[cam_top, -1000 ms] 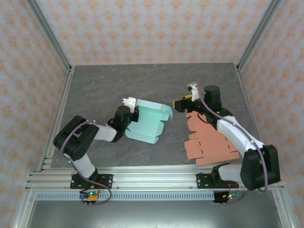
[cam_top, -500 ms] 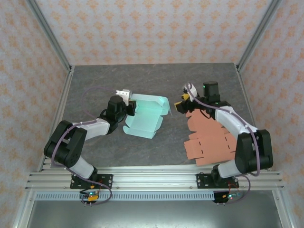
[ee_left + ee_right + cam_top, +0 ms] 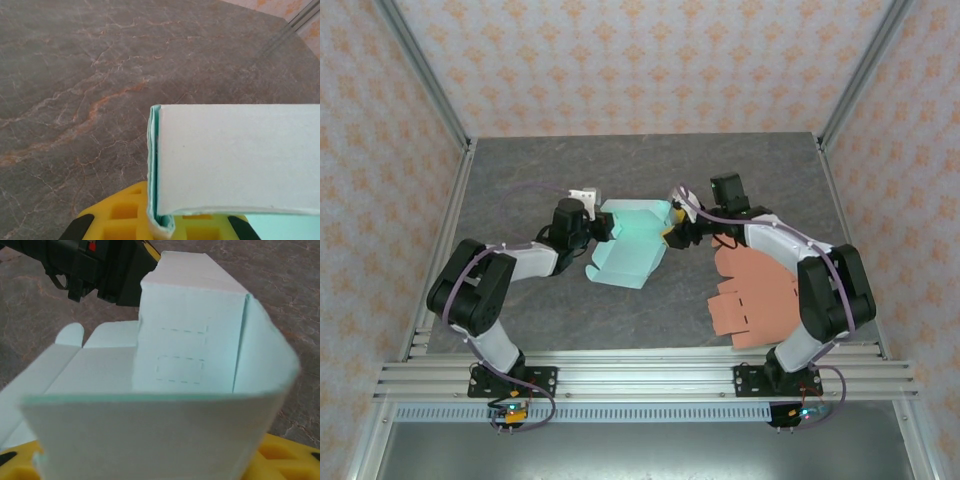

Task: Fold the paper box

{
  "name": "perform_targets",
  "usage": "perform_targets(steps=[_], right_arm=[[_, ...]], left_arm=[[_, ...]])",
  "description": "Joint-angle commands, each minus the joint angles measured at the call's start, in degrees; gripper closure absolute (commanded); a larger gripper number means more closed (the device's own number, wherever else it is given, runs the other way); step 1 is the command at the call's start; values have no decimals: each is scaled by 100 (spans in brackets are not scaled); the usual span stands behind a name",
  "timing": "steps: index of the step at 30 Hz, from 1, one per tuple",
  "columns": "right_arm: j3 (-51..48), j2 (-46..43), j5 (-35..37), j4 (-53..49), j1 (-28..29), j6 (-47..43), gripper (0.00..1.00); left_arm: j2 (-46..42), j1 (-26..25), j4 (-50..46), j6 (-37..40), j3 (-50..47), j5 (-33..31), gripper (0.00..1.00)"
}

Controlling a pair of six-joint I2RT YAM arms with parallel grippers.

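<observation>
near the middle of the table (image 3: 620, 165), just toward 9 o'clock: one mint paper box (image 3: 628, 245), half formed, thin smooth card with crisp creases, back wall raised, rounded tabs and a flat panel spread toward 6 o'clock on the tabletop. seen from the right wrist as two dashed rectangles on the inner wall and a side flap curling inward.

at the box's 10 o'clock corner: left gripper (image 3: 600, 228), yellow fingers pressed together on a doubled fold of the upright wall, pinching it; seen from the left wrist as the pale panel dropping straight down into the yellow pads.

at the box's 3 o'clock edge: right gripper (image 3: 670, 230), yellow pads showing in both lower corners of the right wrist view, well apart, spread, with a mint wall lying across between them rather than nipped.

at 4 o'clock of the box, under the right arm: flat salmon card blanks (image 3: 755, 295), die-cut with tabs and notches, overlapping, exact count unclear, partly hidden by the arm.

two arms in all, black and white, each with looping purple cable. tabletop grey, stone-patterned with rust veins. around it: aluminium frame posts (image 3: 420, 75) and walls papered in a peach floral print.
</observation>
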Motion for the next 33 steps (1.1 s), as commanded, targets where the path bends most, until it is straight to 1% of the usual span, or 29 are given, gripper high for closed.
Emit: perform_targets(steps=[1,2,4,5,8,9,11,13,15,19,20,22,24,26,29,33], right_arm=[[-395,-102,328,999,80,354,48],[-458,-95,375,1232,87,578,50],[-401,-110,27,1139,78,668,48],[-316,-146,-204,862,84,540,44],[-129,-310,-441,-147,10,-153,37],[-108,-361,-530,-301,-82,-205,36],[51,-497,-777,-792,-300,-277,30],[327,-650,-958,-1539,-430,-678,28],[415,-817,-993,-1936,-535,-1031,29],[-213,-1338,-871,-851,-847,-355,28],[-277,-1401,-783,-728,-885,-306,28],[-398,-1416,-316,-461,-900,-243,28],[-358,-1255,-111,-464,-924,-363,30],[-95,-948,-258,-843,-944,-652,37],[315,-488,-824,-1494,-912,-1148,46],[363,-295,-800,-1308,-593,-1155,46]], left_arm=[[44,-3,560,-109,-103,-78,100],[44,-7,530,-36,-120,-136,100],[43,-5,326,82,-86,-221,100],[44,-3,258,136,-74,-224,100],[20,-3,254,255,-114,-222,100],[-11,-7,199,293,-111,-241,100],[-91,1,21,365,-74,-241,100],[-88,14,-163,393,13,-200,100],[-48,19,-133,418,55,-119,100],[21,15,39,418,44,-114,100],[33,15,191,460,-13,-100,100],[68,15,403,593,-74,-11,100],[62,14,369,714,-61,44,100],[18,18,306,737,-56,82,100],[30,15,330,718,-60,92,100],[34,9,284,605,61,170,100]])
